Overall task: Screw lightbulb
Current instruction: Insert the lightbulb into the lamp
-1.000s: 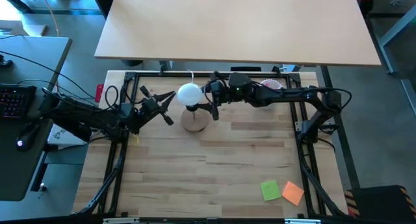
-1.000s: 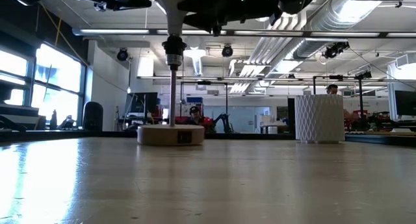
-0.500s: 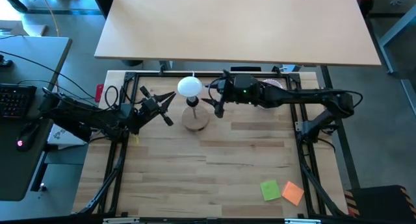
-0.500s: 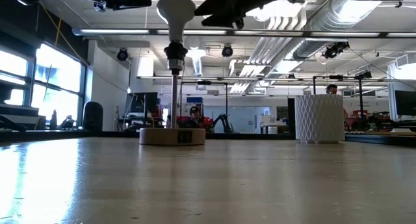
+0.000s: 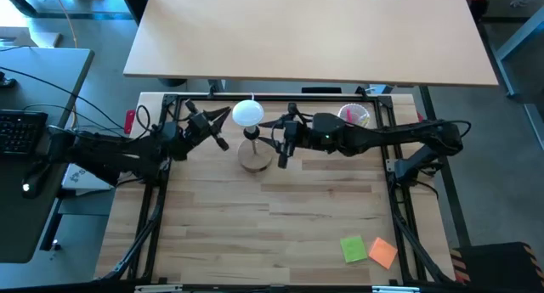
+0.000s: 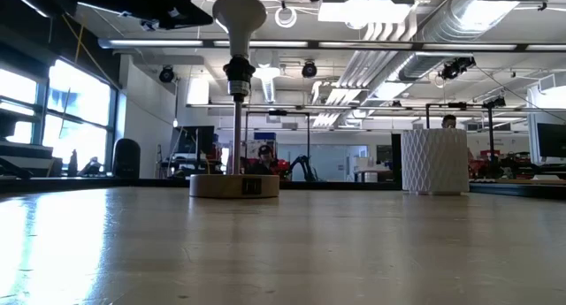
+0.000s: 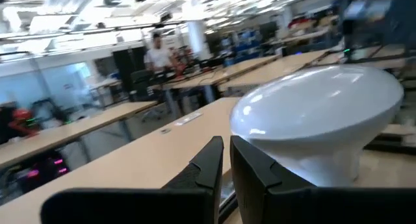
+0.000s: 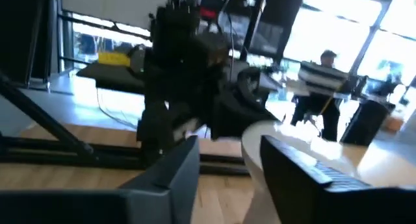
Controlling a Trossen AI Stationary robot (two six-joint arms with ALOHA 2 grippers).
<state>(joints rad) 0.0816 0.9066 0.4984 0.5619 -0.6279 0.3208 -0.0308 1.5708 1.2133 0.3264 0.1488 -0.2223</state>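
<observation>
A: Grippers first?
B: Right gripper (image 5: 281, 146) is spread, beside the lamp base (image 5: 254, 156), holding nothing. Left gripper (image 5: 223, 127) is pressed together, near the lightbulb (image 5: 248, 113).
A: Bulb's place?
B: Upright in the socket, near the tabletop's (image 5: 280, 212) far edge.

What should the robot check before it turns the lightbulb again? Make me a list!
1. Lightbulb sits upright in the socket on the lamp base: ok.
2. Right gripper is beside the lamp, not on the bulb: ok.
3. Right fingers are apart: ok.
4. Left gripper is shut, close to the bulb, holding nothing: ok.
5. Bulb screwed fully tight: cannot tell.
6. White cup stands away from the lamp: ok.
</observation>
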